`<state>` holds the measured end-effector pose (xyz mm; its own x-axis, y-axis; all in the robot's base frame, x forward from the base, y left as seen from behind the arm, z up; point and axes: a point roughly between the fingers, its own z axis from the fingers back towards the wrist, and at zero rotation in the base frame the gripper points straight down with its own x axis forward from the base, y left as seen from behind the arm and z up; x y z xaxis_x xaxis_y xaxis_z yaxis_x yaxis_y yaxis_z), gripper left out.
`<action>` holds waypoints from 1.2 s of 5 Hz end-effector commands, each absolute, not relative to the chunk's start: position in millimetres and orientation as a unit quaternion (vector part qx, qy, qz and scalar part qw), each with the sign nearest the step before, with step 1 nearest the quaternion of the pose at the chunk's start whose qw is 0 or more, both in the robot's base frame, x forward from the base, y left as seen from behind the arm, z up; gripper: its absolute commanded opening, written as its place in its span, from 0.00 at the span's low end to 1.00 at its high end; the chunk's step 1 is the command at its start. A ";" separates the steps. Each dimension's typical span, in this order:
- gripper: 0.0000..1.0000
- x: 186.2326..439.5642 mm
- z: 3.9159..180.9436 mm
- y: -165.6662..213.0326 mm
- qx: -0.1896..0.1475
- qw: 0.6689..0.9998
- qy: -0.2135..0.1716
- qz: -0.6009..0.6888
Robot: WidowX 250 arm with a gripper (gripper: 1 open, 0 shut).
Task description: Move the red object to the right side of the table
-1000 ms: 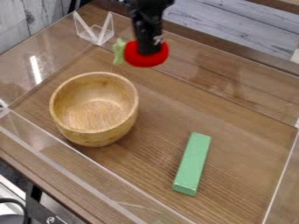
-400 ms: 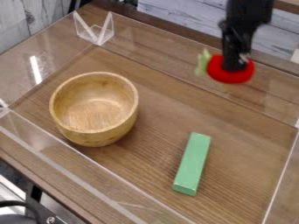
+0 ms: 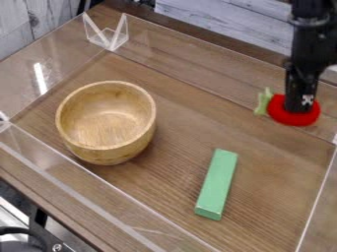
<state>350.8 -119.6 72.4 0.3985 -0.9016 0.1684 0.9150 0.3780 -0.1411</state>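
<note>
Claw (image 3: pixel 301 101) points down near the table's right edge, toward the far right corner, jaws clamped on the red toy fruit (image 3: pixel 295 111). Fruit sits directly under the fingertips, its green leaf tip sticking out to the left; can't tell whether it's resting on the table (image 3: pixel 184 128) or just off it. Black arm rises straight up out of the top of the view. Wooden bowl (image 3: pixel 105 121), upright, sits well apart toward the left edge, mid-depth. Long green block (image 3: pixel 218 183) lies flat near the front edge, right of centre, running roughly front to back with a slight tilt. Low clear acrylic walls (image 3: pixel 105 34) border the table.
</note>
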 end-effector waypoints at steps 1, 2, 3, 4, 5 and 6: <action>0.00 363.4 76.3 -123.1 -0.109 0.807 -0.060 -0.577; 0.00 361.2 68.8 -116.2 -0.111 0.792 -0.052 -0.598; 0.00 358.8 65.1 -110.5 -0.110 0.778 -0.042 -0.617; 0.00 367.3 65.4 -110.7 -0.108 0.794 -0.039 -0.598; 0.00 374.7 67.4 -112.1 -0.106 0.809 -0.032 -0.577; 0.00 375.2 79.5 -102.4 -0.104 0.821 -0.028 -0.561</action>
<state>364.5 -103.2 49.8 0.3752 -0.9198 0.1152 0.9134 0.3457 -0.2150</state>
